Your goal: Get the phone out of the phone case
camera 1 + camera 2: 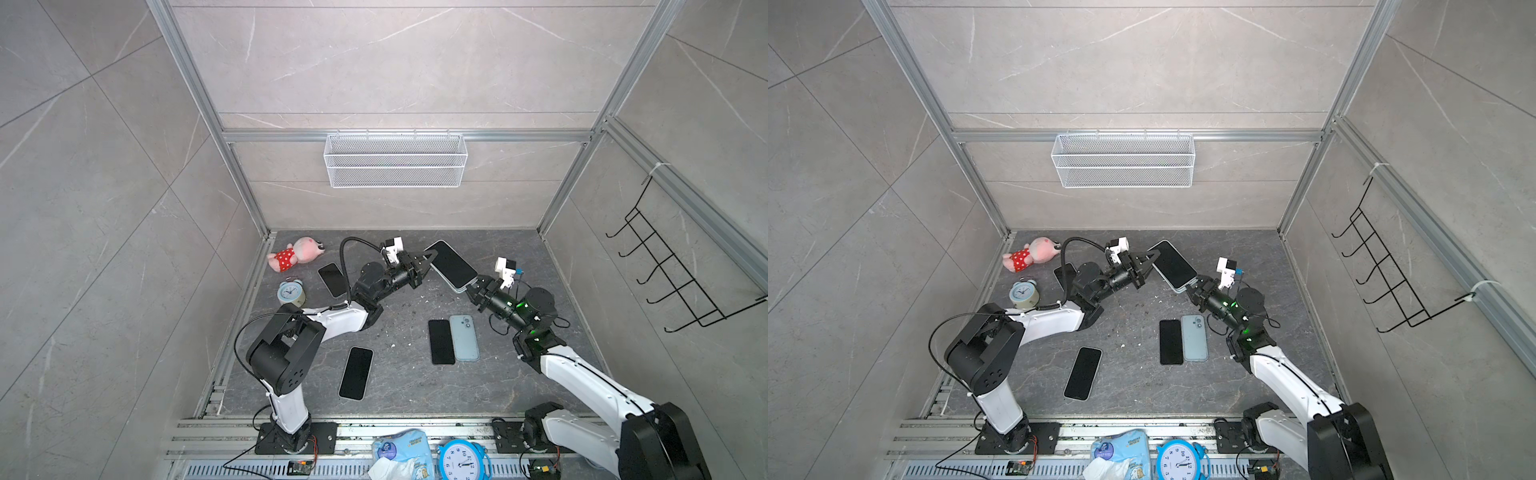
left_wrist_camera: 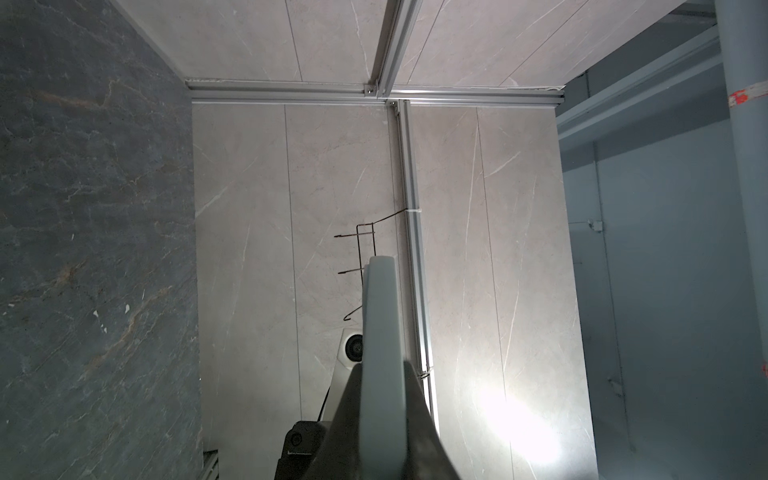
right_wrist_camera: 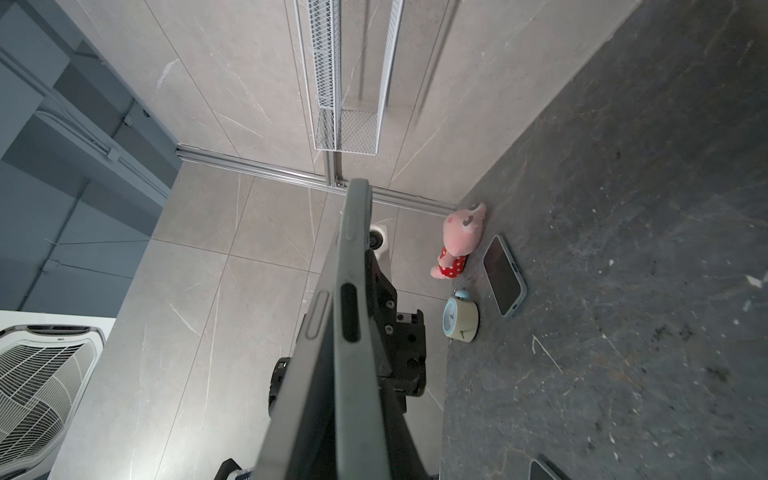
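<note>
You see 2 arms, the left arm (image 1: 336,320) and the right arm (image 1: 590,382), each with white shells between black joints. A white camera block (image 1: 392,245) sits on each wrist, a black cable (image 1: 341,257) loops off the left, and green lights (image 1: 519,306) glow on the right.

Worktop (image 1: 407,386): phone (image 1: 451,262) in phone case (image 1: 460,288), raised above rear centre, tilted.
Left end effector (image 1: 429,261) at its far-left corner; right end effector (image 1: 472,286) at its near-right end.
Plush toy (image 1: 296,253) rear left; small clock (image 1: 291,292) before it; second phone (image 1: 332,279) just right of small clock.
Third phone (image 1: 356,372) front, left of centre.
Fourth phone (image 1: 441,341) and fifth phone (image 1: 464,337) touching, side by side, right of centre.
Wire basket (image 1: 395,160) on rear wall; hook rack (image 1: 673,266) on right wall.
Tissue pack (image 1: 399,451) and large clock (image 1: 460,460) side by side on front rail (image 1: 357,434).
</note>
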Controlling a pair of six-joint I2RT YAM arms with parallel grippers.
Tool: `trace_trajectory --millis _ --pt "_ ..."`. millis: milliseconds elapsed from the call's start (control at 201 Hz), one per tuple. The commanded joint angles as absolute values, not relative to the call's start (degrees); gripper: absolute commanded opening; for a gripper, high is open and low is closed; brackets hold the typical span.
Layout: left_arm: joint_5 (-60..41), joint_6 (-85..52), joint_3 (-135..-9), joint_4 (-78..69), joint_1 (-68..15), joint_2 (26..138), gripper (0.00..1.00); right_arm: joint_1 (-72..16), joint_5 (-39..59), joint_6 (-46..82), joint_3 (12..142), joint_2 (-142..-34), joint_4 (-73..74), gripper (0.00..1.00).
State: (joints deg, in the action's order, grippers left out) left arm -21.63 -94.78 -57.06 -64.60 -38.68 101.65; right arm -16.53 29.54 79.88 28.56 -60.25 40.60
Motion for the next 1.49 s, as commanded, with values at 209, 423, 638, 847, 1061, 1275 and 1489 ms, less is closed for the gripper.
trace_trajectory --millis 209,423,638,847,1061,1275,1489 --pt "-16.89 -89.94 -55.29 -65.33 -38.54 102.5 0.52 -16.44 28.33 77.72 25.6 -50.37 28.12 0.0" --pt "-16.35 -79.48 -52.28 -53.1 -38.32 95.72 0.67 -16.47 26.9 77.44 23.43 -46.8 21.35 0.0" --pt "-6.39 -52.72 -54.72 -19.26 -41.49 78.19 0.76 -16.49 25.9 75.53 23.55 -42.84 12.79 0.0" --pt "-0.63 -20.01 -67.01 5.48 -51.61 71.76 0.81 -16.45 25.66 74.45 23.63 -41.58 9.22 0.0" --pt "4.15 1.8 -72.65 15.14 -62.34 73.56 0.81 -16.46 25.49 72.8 24.41 -39.8 5.21 0.0" --pt "8.26 13.89 -73.59 15.08 -71.33 79.95 0.8 -16.46 26.19 72.08 24.99 -40.16 4.09 0.0" --pt "8.74 14.24 -74.87 13.15 -72.86 84.29 0.79 -16.47 26.54 72.33 24.35 -39.77 4.41 0.0"
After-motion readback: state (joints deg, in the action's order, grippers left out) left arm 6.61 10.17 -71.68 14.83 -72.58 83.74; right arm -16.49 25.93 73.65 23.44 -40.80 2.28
